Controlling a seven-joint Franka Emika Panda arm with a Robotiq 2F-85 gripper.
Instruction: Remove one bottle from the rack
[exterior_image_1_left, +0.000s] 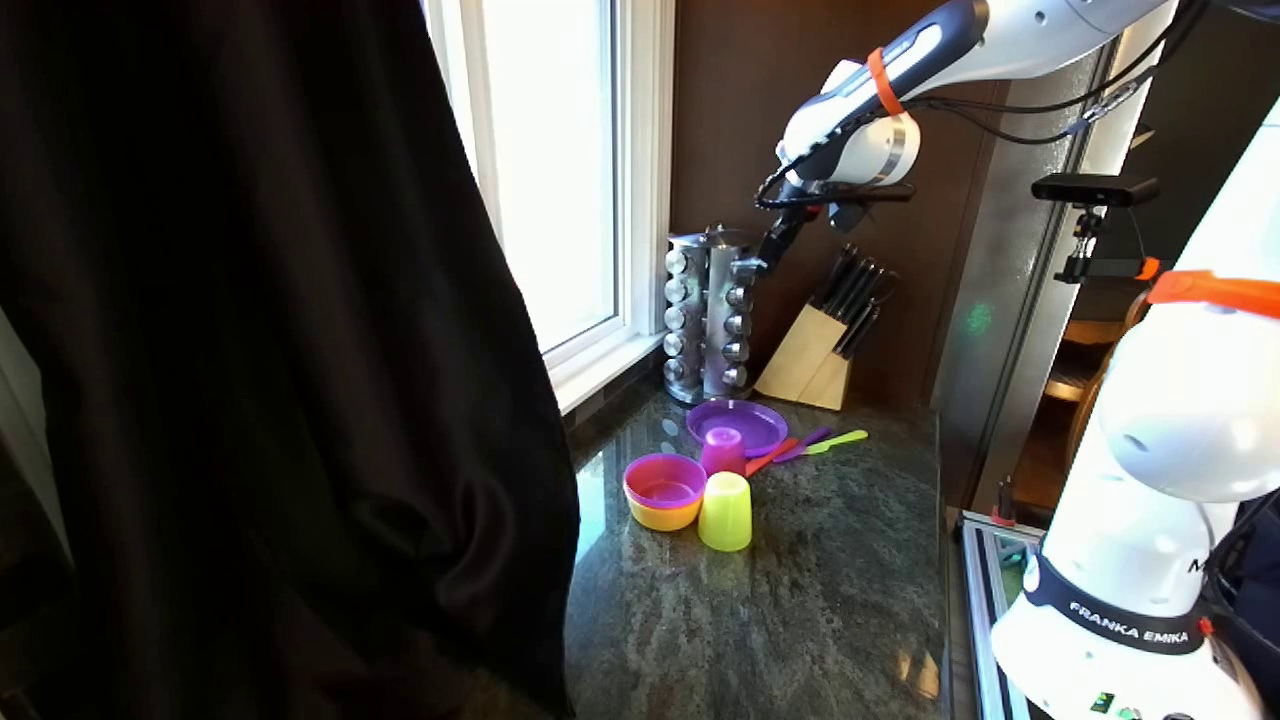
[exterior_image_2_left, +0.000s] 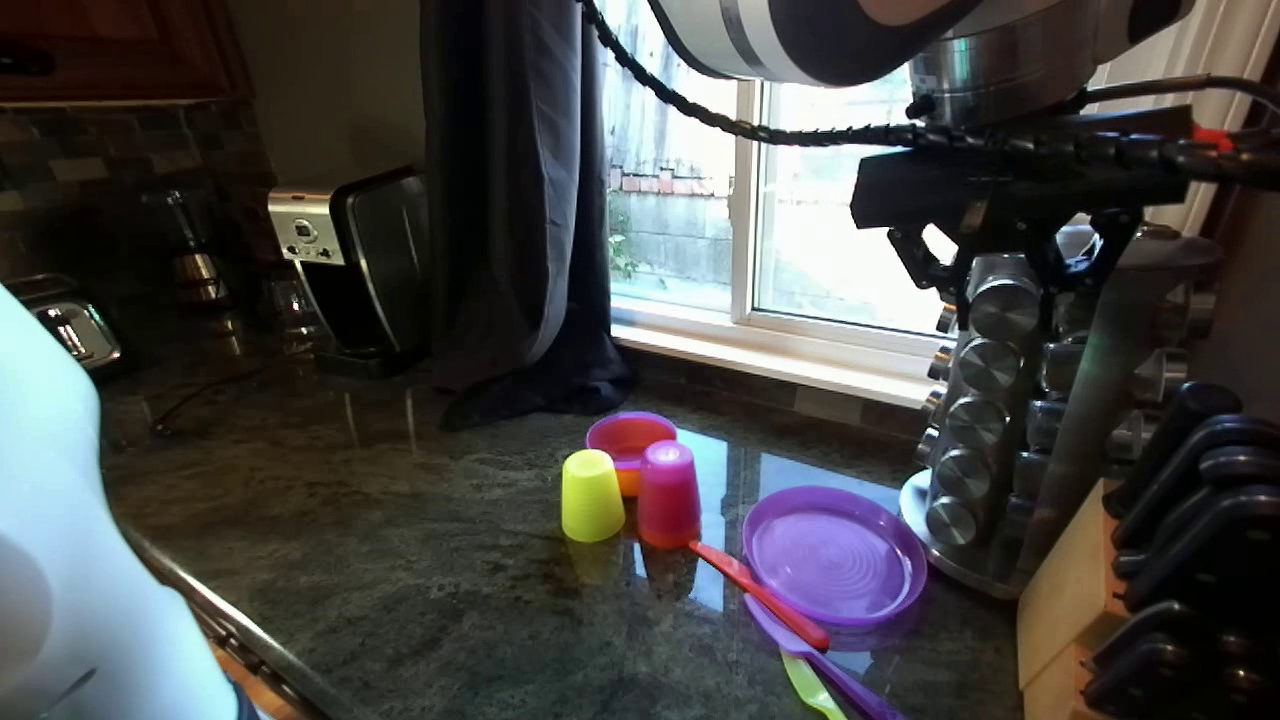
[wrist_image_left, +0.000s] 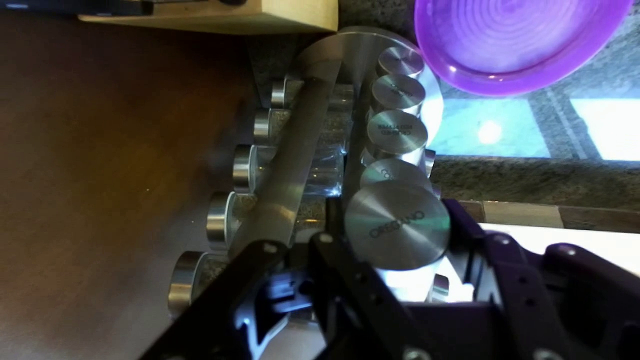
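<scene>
The rack (exterior_image_1_left: 722, 320) is a tall silvery tower of stacked clear jars in the back corner by the window. It also shows in another exterior view (exterior_image_2_left: 1082, 430) and the wrist view (wrist_image_left: 282, 180). The bottle (wrist_image_left: 397, 225) is a top-tier jar with a silvery cap marked OREGANO. My gripper (exterior_image_2_left: 1004, 303) is at the top of the rack, its fingers against both sides of that cap. In the wrist view the gripper (wrist_image_left: 395, 206) shows the cap filling the space between the fingertips. The far end of the bottle is hidden, so I cannot tell how deep it sits.
A wooden knife block (exterior_image_1_left: 803, 355) with black handles stands close beside the rack. A purple plate (exterior_image_2_left: 835, 555) lies at its foot. Knives (exterior_image_2_left: 765, 595), a pink cup (exterior_image_2_left: 668, 495), a yellow-green cup (exterior_image_2_left: 592, 497) and bowls (exterior_image_1_left: 665, 495) sit nearby. The window (exterior_image_1_left: 550, 170) is behind.
</scene>
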